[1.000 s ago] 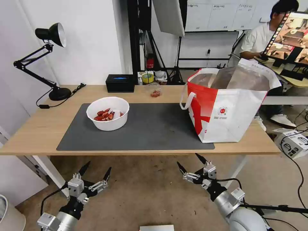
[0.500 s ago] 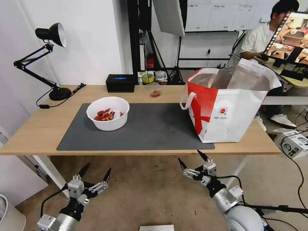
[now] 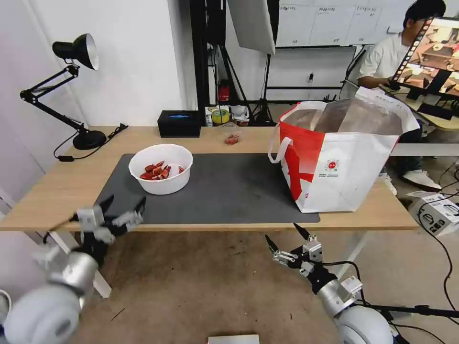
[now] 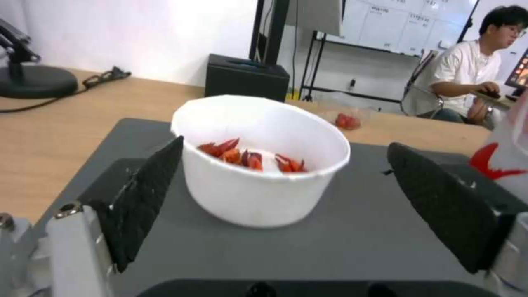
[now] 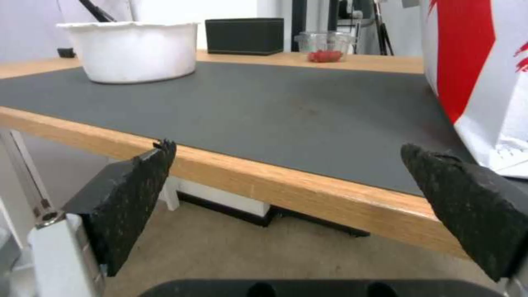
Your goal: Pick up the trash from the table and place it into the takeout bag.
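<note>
The white round bowl of red scraps (image 3: 160, 168) sits on the left part of the dark grey mat (image 3: 224, 191), well apart from the takeout bag (image 3: 337, 157) standing at the mat's right end; it looks a thin disposable bowl, light and a little flexible, open-topped, so tipping it would likely spill the scraps; a level pinch across the wall below the rim, or over the rim itself, seems the safest hold, with gentle pressure lest the wall buckle. The left gripper (image 3: 120, 207) hovers at the near edge of the long light-wood table (image 3: 57, 191), its jaws spread wide and lined up on the bowl in the left wrist view; the right gripper (image 3: 287, 239) waits below the table edge near the bag, jaws likewise released and empty.
</note>
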Robot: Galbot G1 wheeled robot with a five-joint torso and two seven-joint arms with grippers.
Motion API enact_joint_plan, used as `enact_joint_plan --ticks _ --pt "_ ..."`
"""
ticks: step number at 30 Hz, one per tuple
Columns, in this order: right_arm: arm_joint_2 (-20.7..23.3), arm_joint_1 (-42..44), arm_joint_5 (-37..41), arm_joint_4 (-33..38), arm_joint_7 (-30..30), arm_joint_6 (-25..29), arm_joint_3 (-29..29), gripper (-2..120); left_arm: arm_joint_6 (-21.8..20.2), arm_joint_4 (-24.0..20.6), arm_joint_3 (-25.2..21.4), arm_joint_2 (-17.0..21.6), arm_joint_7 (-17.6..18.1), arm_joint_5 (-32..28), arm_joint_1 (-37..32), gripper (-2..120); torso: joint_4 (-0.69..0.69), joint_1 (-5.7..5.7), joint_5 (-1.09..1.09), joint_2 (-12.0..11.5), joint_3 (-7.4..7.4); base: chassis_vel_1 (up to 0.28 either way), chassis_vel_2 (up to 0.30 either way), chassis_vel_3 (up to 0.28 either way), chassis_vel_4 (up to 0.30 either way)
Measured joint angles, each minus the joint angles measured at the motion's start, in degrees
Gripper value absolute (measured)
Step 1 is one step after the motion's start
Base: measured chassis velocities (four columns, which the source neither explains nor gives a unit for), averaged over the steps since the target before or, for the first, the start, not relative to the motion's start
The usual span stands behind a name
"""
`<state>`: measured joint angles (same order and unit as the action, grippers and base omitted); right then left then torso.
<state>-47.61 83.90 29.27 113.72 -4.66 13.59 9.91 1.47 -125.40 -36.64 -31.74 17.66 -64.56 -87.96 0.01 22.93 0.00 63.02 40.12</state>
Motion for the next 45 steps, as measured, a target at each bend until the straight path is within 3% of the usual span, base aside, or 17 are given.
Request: enact_joint_plan --ticks 3,6,12,16,18,20,26,35,45 --pt "0.0 0.0 0.0 0.0 0.0 0.0 0.0 100 -1.2 3.7 5.3 3.8 1.4 -6.3 9.9 100 -0.01 0.01 -0.01 0.0 0.0 0.0 0.0 0.0 0.0" --pt "0.0 0.0 0.0 0.0 0.0 0.0 0.0 100 -3.0 5.7 6.3 5.4 1.6 -9.7 14.0 100 -0.03 0.01 0.0 0.0 0.0 0.0 0.0 0.0 0.0" --pt "0.0 0.0 0.0 0.1 0.0 0.0 0.0 100 -4.7 8.6 6.4 7.2 1.9 -13.8 16.9 100 0.01 0.0 0.0 0.0 -0.01 0.0 0.0 0.0 0.0" --pt "0.0 0.0 0.1 0.1 0.0 -0.1 0.0 100 -6.6 12.0 9.5 8.1 2.1 -14.9 22.0 100 0.0 0.0 0.0 0.0 -0.01 0.0 0.0 0.0 0.0" --pt "0.0 0.0 0.1 0.1 0.0 -0.1 0.0 100 -10.4 14.0 13.2 8.0 3.3 -16.5 26.5 100 -0.01 0.0 -0.02 0.0 0.0 0.0 0.0 0.0 0.0" --pt "0.0 0.0 0.1 0.1 0.0 -0.1 0.0 100 -11.3 14.6 14.4 7.8 3.4 -17.2 27.7 100 -0.01 0.0 0.01 0.0 -0.01 0.0 0.0 0.0 0.0" --pt "0.0 0.0 0.1 0.1 0.1 -0.1 0.0 100 -16.0 18.7 20.9 5.8 3.8 -22.7 35.7 100 0.0 -0.01 0.02 0.0 -0.01 0.0 0.0 0.0 0.0" --pt "0.0 0.0 0.1 0.1 0.1 -0.1 0.0 100 -19.0 24.2 30.8 2.3 7.2 -27.1 48.8 100 -0.01 -0.01 0.01 0.0 -0.01 0.0 0.0 0.0 0.0" --pt "0.0 0.0 0.1 0.1 0.1 -0.1 0.0 100 -25.8 31.6 40.6 -3.8 17.5 -29.4 61.4 100 -0.01 -0.01 0.01 0.0 0.0 0.0 0.0 0.0 0.0"
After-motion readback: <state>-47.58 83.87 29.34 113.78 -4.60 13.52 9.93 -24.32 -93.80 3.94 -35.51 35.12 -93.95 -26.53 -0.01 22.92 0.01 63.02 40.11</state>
